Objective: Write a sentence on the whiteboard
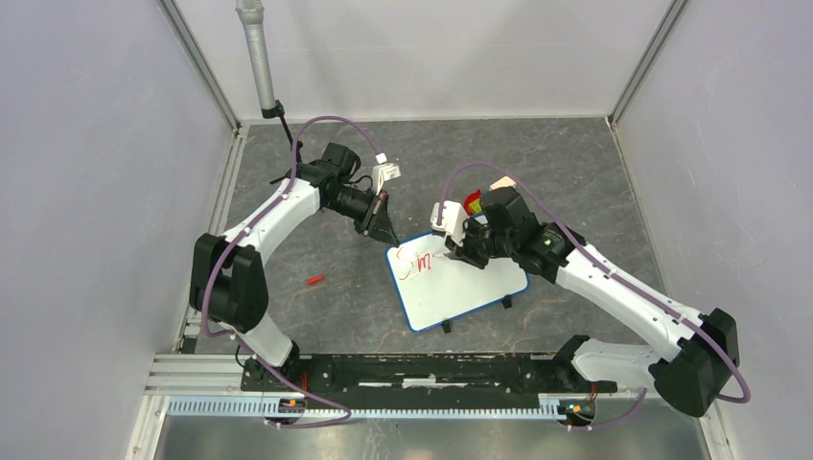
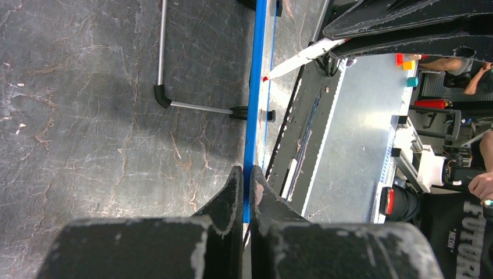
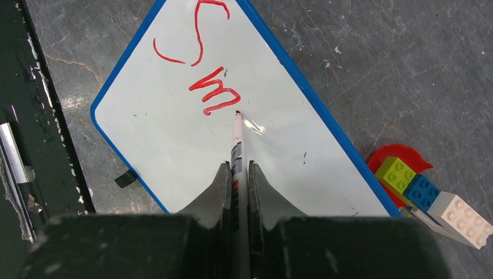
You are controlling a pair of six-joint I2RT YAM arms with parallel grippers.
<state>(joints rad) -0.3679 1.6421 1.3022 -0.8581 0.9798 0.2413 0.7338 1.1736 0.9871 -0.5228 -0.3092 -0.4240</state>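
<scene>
Lying slantwise at the middle of the table (image 1: 336,316), the whiteboard (image 1: 465,287) carries only the red letters "Sm" of the sentence (image 3: 208,81), near its far left corner. We see the right gripper (image 3: 237,170) clamped on a marker (image 3: 236,136), its red tip at the board just right of the "m". The left gripper (image 2: 246,177) pinches the board's blue rim at that far left corner. Toy bricks (image 3: 427,195) sit just beyond the board's far edge, and a small red object (image 1: 313,280) lies well to its left.
</scene>
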